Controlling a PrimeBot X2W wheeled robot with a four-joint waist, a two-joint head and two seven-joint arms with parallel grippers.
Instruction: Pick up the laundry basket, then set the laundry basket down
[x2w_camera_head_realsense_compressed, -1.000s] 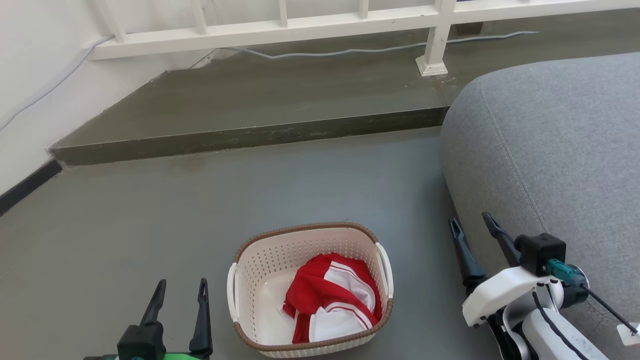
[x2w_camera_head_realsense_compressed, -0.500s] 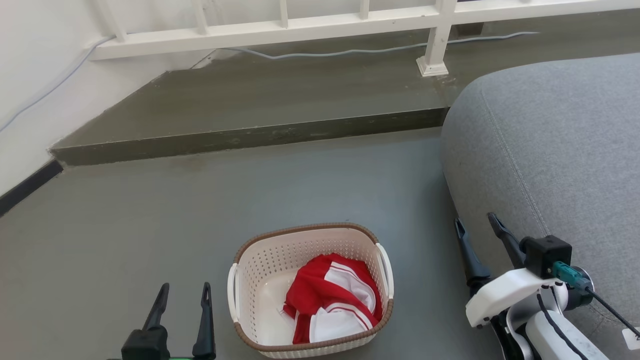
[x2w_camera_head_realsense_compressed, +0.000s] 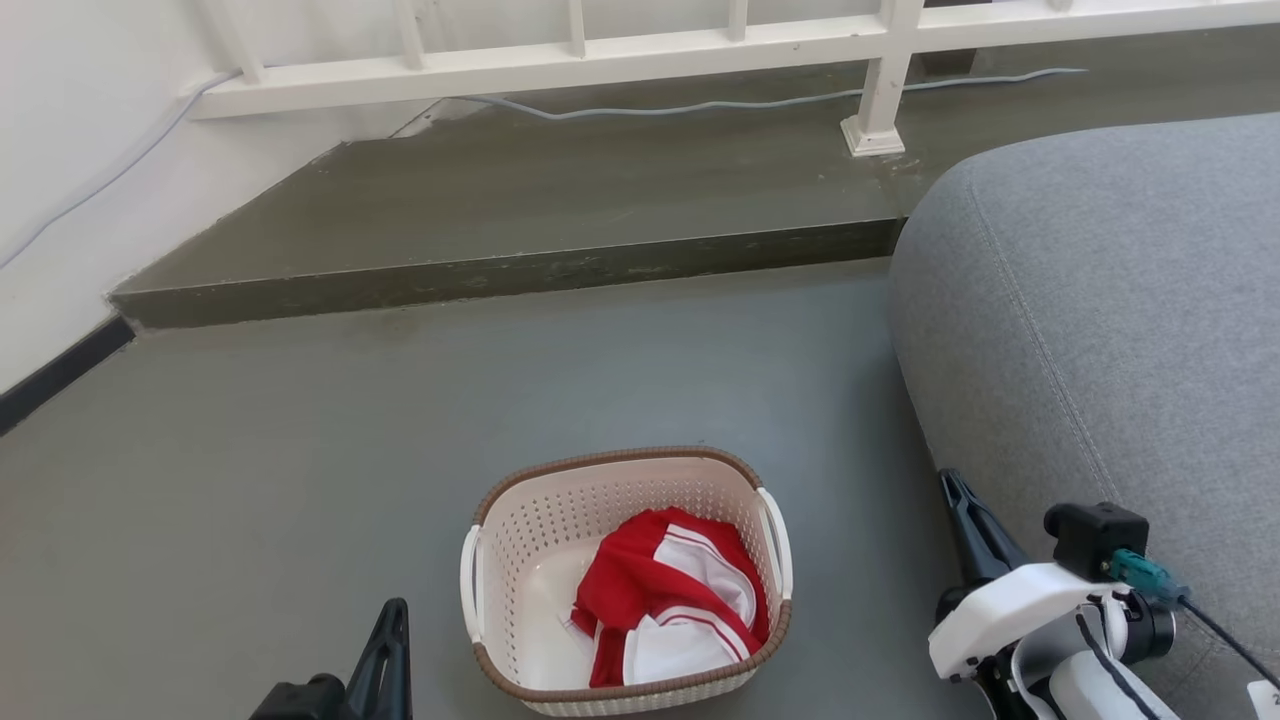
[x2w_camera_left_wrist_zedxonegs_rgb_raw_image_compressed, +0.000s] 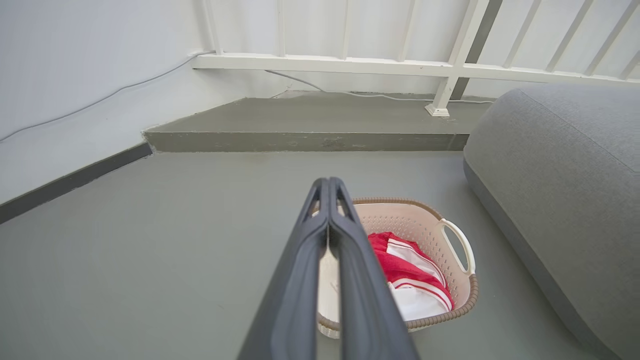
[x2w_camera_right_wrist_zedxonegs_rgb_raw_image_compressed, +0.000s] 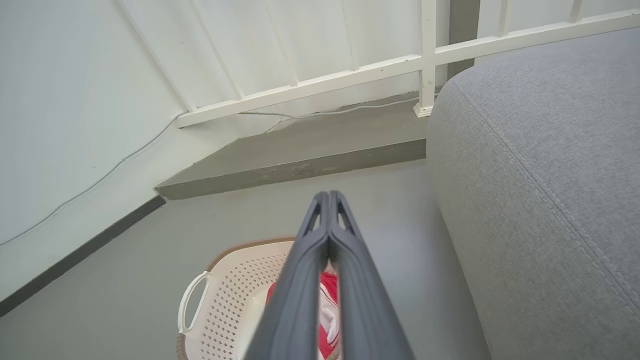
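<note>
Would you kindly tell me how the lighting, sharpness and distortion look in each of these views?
Head view: soft, even light, no glare; the laundry basket is sharp and casts only a faint shadow. Left wrist view: the left gripper, close to the lens, looms oversized and slightly soft; the railing is crisp. Right wrist view: likewise the right gripper; the sofa stitching is sharp.

Domestic interior: grey upholstered sofa (x2w_camera_head_realsense_compressed: 1100, 320), white stair railing (x2w_camera_head_realsense_compressed: 640, 45) above a raised step (x2w_camera_head_realsense_compressed: 520, 270), grey floor (x2w_camera_head_realsense_compressed: 300, 440), laundry basket (x2w_camera_head_realsense_compressed: 620, 480).

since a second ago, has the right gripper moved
Yes. The right gripper has pulled back down the head view, tip now below the laundry basket's far rim.
</note>
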